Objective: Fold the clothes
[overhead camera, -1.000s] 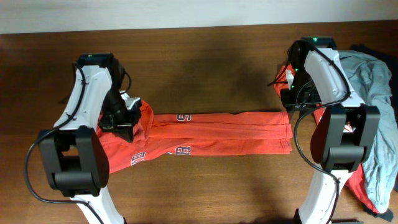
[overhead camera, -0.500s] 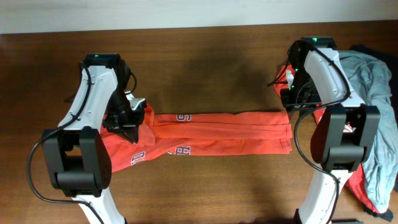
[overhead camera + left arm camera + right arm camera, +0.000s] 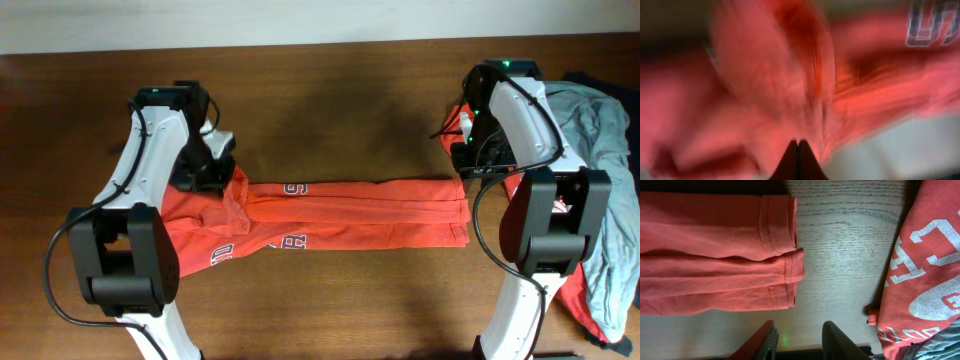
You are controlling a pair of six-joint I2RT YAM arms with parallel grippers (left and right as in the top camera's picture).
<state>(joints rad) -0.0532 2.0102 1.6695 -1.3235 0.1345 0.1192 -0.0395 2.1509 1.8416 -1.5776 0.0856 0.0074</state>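
Across the bench point(image 3: 330, 90) lay a red shirt point(image 3: 350, 215), folded into 1 long strip — a pile point(image 3: 600, 150) of clothes at right. Left fingers point(image 3: 790, 162) were shut above its bunched left end; right fingers point(image 3: 765, 342) stood apart beside its other end.

Shifted the left gripper point(image 3: 210, 180) back toward the far edge of the table point(image 3: 330, 90), away from its place a second ago over the left part of the shirt point(image 3: 340, 212). Left a fold of cloth in place, now raised in a ridge just right of the gripper and under it. Seen blurred at the closed tips in the wrist view.
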